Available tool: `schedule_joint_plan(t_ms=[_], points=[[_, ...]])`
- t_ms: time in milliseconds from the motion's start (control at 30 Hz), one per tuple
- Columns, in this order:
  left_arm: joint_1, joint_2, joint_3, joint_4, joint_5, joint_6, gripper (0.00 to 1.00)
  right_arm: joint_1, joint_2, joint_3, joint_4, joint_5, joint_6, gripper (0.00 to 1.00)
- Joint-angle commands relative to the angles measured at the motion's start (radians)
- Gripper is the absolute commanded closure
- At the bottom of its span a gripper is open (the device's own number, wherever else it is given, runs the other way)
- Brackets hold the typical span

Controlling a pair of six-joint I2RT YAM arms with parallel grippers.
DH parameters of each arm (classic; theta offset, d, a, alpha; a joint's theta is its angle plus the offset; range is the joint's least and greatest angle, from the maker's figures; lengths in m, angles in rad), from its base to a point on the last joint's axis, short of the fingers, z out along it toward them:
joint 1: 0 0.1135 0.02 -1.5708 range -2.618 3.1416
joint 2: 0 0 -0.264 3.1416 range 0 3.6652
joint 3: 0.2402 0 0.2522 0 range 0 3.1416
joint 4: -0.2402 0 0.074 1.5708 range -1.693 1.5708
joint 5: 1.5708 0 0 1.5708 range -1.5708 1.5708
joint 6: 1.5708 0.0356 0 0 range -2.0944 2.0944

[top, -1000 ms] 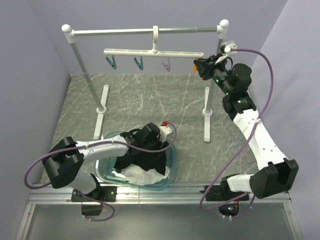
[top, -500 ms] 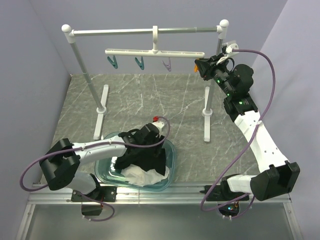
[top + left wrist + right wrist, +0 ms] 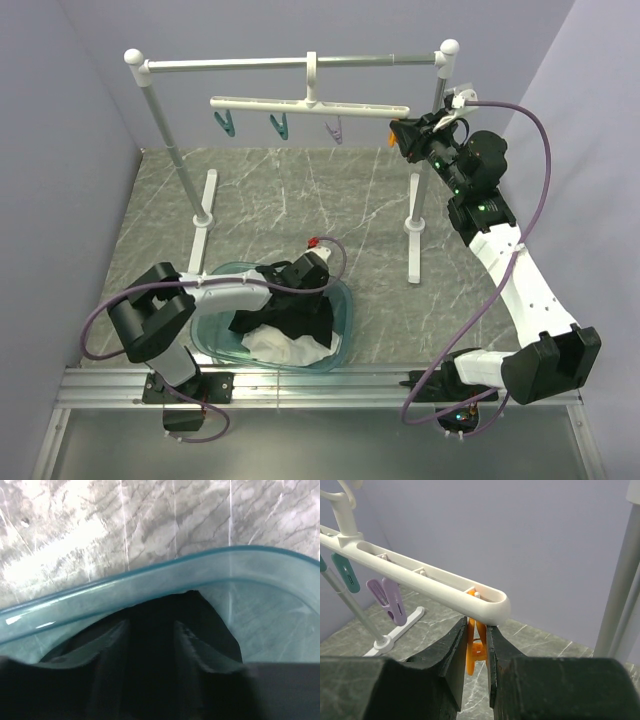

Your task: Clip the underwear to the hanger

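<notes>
The black underwear [image 3: 300, 315] lies bunched in a teal basin [image 3: 343, 305] at the near left. My left gripper [image 3: 290, 278] reaches into the basin and is closing on the underwear. In the left wrist view black fabric [image 3: 210, 625] fills the gap between my fingers [image 3: 112, 645] and peaks beyond the tips. The white hanger [image 3: 300, 103] hangs from the rack rail with teal, purple and orange pegs. My right gripper [image 3: 397, 133] is shut on the orange peg [image 3: 476, 647] under the hanger's right end [image 3: 490, 607].
A white cloth [image 3: 285, 350] lies under the underwear in the basin, whose rim [image 3: 150, 572] curves close ahead of the left fingers. The tall rack [image 3: 170, 150] stands on two footed posts; its right post [image 3: 620, 580] is just right of my right gripper. A purple peg [image 3: 390, 597] hangs nearby.
My left wrist has shifted slightly right and turned over the basin, and its elbow has swung in towards the basin. The right arm holds still on the orange peg.
</notes>
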Motion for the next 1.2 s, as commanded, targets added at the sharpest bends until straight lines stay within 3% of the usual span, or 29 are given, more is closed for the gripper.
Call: schedule_joint_plan(t_ms=[0,300,600,767,933,1167], points=[[-0.011,0.009,0.020,0.031,-0.019,-0.017,0.62,-0.003,-0.025,-0.004,0.026,0.000,-0.003,1.00],[-0.066,-0.238,0.002,0.001,-0.059,0.085,0.99,-0.012,-0.041,-0.023,0.034,-0.011,-0.002,1.00],[-0.156,-0.526,-0.121,0.145,-0.065,0.245,1.00,-0.013,-0.045,-0.024,0.036,-0.021,0.006,1.00],[-0.166,-0.651,-0.189,0.214,0.051,0.362,1.00,-0.012,-0.044,-0.026,0.034,-0.029,0.014,1.00],[-0.184,-0.656,-0.284,0.143,0.373,0.509,1.00,-0.013,-0.039,-0.023,0.030,-0.031,0.015,1.00],[-0.212,-0.493,-0.227,0.076,0.475,0.697,0.96,-0.012,-0.031,-0.023,0.030,-0.035,0.015,1.00]])
